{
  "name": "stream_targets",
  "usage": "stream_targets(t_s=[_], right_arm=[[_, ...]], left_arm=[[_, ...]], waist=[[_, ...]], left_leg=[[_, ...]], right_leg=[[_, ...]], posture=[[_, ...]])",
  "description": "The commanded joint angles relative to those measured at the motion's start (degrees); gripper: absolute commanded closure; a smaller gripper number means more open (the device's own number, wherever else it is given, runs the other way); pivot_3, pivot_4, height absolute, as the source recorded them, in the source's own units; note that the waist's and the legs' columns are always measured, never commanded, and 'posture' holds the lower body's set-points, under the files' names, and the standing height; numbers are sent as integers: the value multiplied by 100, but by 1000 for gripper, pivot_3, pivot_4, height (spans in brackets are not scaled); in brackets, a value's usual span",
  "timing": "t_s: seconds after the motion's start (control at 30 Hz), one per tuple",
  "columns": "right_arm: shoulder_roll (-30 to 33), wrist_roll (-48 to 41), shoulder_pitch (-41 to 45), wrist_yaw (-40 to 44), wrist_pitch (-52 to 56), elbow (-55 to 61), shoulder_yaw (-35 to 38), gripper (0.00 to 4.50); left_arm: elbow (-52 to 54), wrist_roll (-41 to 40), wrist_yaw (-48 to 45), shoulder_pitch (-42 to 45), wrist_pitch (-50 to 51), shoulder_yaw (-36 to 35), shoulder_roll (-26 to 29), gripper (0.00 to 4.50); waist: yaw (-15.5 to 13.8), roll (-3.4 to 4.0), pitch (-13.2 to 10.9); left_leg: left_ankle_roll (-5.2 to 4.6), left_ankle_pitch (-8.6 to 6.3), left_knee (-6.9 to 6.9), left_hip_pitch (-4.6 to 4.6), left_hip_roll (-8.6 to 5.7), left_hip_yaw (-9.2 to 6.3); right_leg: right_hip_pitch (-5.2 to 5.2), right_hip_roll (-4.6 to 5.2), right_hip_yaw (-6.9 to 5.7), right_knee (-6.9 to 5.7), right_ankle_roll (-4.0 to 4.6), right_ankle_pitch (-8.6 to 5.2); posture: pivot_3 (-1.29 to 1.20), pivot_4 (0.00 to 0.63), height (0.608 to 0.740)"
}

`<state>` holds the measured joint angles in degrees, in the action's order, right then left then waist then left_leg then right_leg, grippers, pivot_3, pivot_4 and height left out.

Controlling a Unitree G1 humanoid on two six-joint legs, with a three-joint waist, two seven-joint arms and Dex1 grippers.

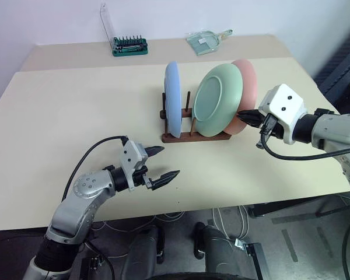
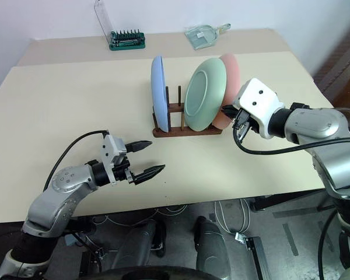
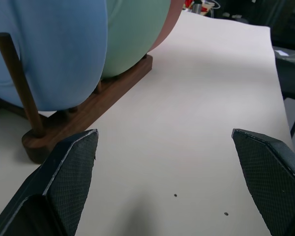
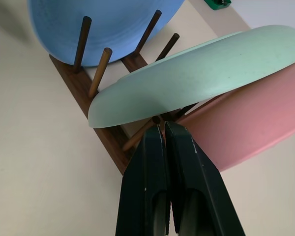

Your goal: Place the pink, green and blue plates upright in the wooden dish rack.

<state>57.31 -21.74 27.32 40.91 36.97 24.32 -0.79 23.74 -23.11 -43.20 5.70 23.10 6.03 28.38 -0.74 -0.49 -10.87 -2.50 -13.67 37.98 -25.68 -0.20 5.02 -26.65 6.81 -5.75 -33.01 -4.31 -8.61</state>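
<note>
The wooden dish rack (image 1: 192, 138) stands mid-table with all three plates in it on edge. The blue plate (image 1: 173, 99) is at its left end and upright. The green plate (image 1: 217, 99) leans in the middle, and the pink plate (image 1: 248, 76) leans behind it at the right end. My right gripper (image 1: 243, 114) is shut on nothing, its tips close to the pink plate's lower edge. In the right wrist view its tips (image 4: 162, 129) sit just below the green plate's rim (image 4: 187, 78). My left gripper (image 1: 170, 161) is open and empty, low over the table in front of the rack's left end.
A green screwdriver-bit holder (image 1: 129, 46) and a clear plastic scoop (image 1: 205, 42) lie on the far table behind. The table's front edge (image 1: 181, 213) runs some way nearer to me than my left gripper. Bare tabletop (image 1: 64, 111) spreads to the left of the rack.
</note>
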Motion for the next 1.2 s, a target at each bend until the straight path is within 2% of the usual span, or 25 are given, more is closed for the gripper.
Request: stream_targets(t_s=[0.03, 0.4, 0.97, 1.1, 1.2], right_arm=[[-136, 124, 235, 77, -171, 7, 13, 4402], [-581, 20, 507, 336, -373, 254, 91, 4402], [-717, -59, 645, 392, -328, 412, 244, 4402], [-562, -902, 653, 689, -103, 388, 1230, 4402], [-315, -1630, -147, 1256, 214, 534, 2073, 4402]], left_arm=[[202, 12, 57, -61, -128, -19, -43, 0], [352, -32, 162, -126, -37, -38, -48, 0], [369, -67, 233, -23, 45, 4, -72, 0], [422, -14, 372, -71, 75, -204, 16, 0], [429, -117, 450, -282, 136, -623, 183, 0]], waist=[[1, 0, 0], [-4, 0, 0], [-3, 0, 0], [-17, -1, -1], [-19, -7, 0]], left_leg=[[0, 0, 0, 0, 0, 0], [-1, 1, 4, 0, 0, -2], [-2, 1, 7, 8, 0, -2], [-3, 2, 8, 7, -1, -3], [-5, 0, 8, 11, -1, -13]], right_leg=[[-1, 0, 0, -1, 0, 0], [2, 0, -4, -4, 1, 1], [9, -1, -4, -9, 2, 2], [10, -1, -5, -9, 3, 3], [22, -1, -16, -5, 20, 13]], posture=[[0, 150, 740], [0, 150, 740], [0, 150, 740], [0, 150, 740], [0, 150, 740]])
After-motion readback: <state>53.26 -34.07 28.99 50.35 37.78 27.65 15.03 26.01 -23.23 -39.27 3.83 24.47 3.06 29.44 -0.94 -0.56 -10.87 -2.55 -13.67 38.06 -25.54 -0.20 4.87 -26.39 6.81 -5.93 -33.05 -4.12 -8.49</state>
